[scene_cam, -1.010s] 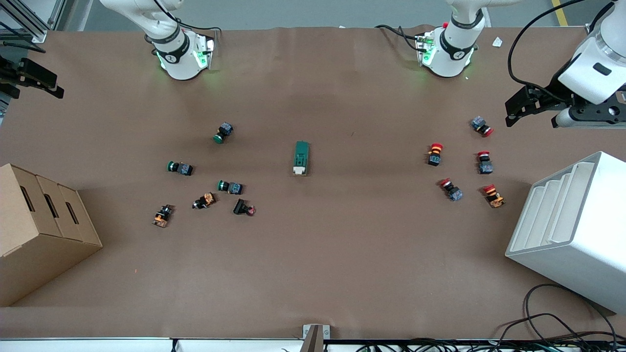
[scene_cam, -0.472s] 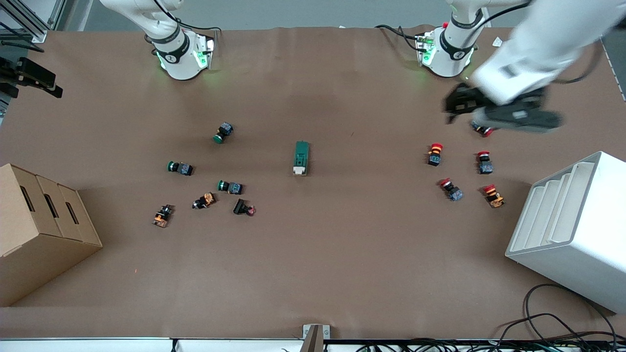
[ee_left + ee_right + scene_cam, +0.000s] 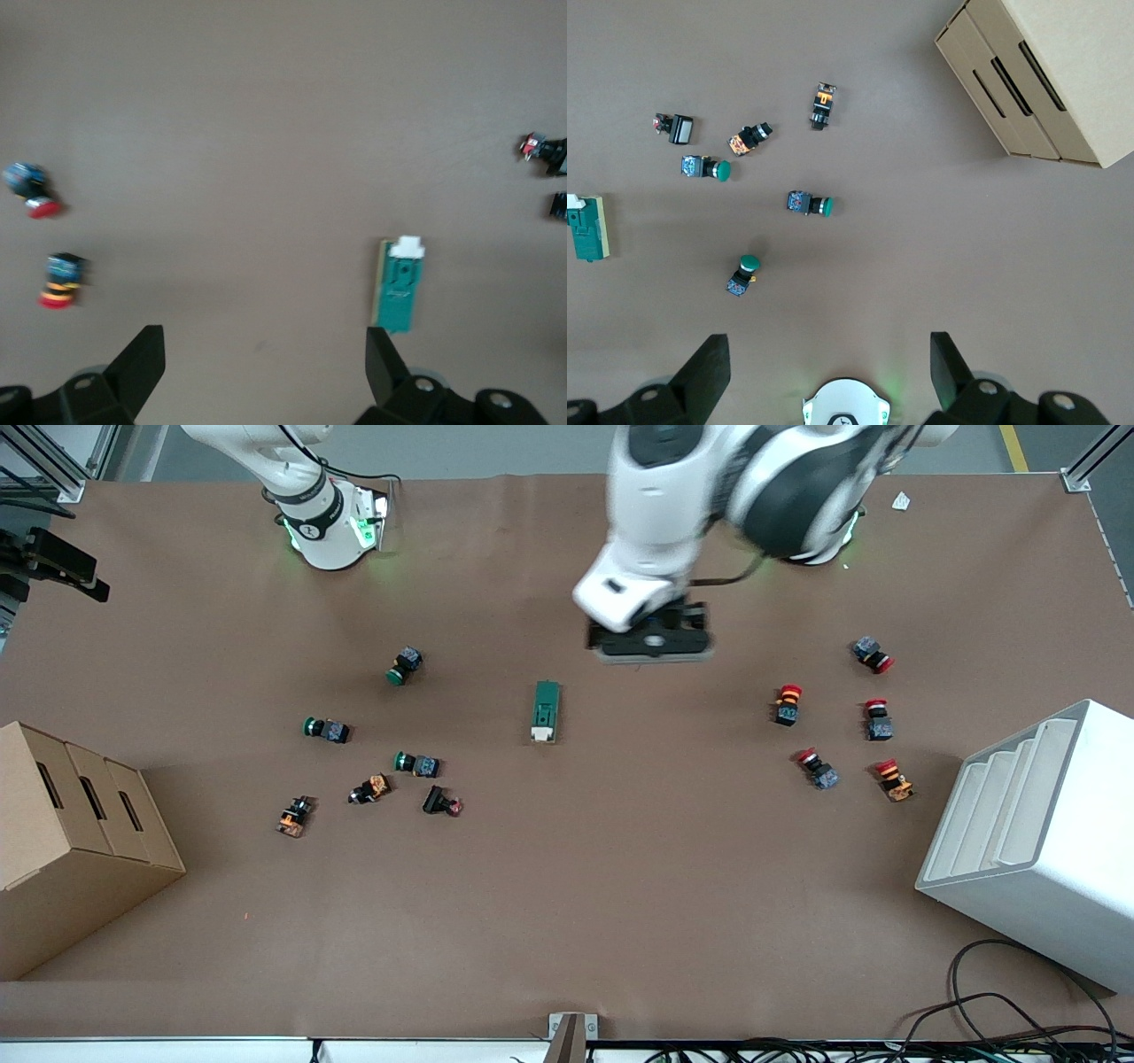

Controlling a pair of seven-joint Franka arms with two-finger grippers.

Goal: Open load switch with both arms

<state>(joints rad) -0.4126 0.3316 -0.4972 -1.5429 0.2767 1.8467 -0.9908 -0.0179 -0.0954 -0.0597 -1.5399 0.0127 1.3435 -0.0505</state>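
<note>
Two spread tools above the bench, load switch lying free.
The right tool (image 3: 824, 372), fingers apart, waits high over its end; the load switch (image 3: 546, 711) lies mid-bench; the left tool (image 3: 266, 372), fingers spread, is over bare bench (image 3: 567, 886) just beside it.

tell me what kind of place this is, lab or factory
Most likely a robotics lab workbench: two arms bolted along a table under brown paper, the load switch among scattered push buttons, a cardboard box and a white rack at its ends.
</note>
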